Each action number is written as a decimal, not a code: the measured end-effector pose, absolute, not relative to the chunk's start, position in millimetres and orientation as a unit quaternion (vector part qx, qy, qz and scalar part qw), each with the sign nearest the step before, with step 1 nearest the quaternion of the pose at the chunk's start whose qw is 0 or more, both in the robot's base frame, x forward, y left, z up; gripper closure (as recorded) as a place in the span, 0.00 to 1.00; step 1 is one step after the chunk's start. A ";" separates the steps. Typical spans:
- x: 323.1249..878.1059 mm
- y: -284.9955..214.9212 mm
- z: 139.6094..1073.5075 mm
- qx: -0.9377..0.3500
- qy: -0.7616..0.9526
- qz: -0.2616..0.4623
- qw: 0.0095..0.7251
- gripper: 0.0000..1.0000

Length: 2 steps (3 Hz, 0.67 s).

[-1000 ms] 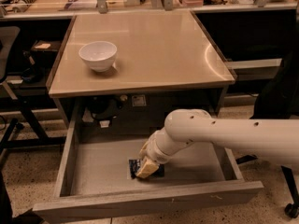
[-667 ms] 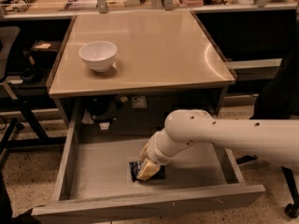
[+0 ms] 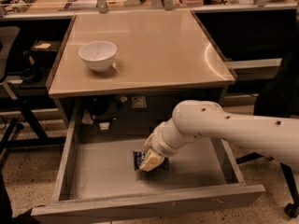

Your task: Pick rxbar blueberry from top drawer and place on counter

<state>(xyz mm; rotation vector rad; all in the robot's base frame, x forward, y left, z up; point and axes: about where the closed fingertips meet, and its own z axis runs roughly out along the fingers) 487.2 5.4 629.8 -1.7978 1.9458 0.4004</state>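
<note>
The gripper [image 3: 152, 160] is being held low inside the open top drawer [image 3: 100, 171], directly over the rxbar blueberry [image 3: 138, 159], which is lifted just off the drawer floor near its middle. The bar is being gripped. A white bowl [image 3: 97, 55] is sitting on the counter [image 3: 159, 45].

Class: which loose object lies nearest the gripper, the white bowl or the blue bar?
The rxbar blueberry, dark blue, just above the top drawer floor, in the gripper; the white bowl sits apart, up on the counter.
</note>
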 end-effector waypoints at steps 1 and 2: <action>493.0 -1.8 653.9 -0.648 0.711 0.136 0.235 1.00; 504.4 -15.7 692.2 -0.640 0.722 0.114 0.238 1.00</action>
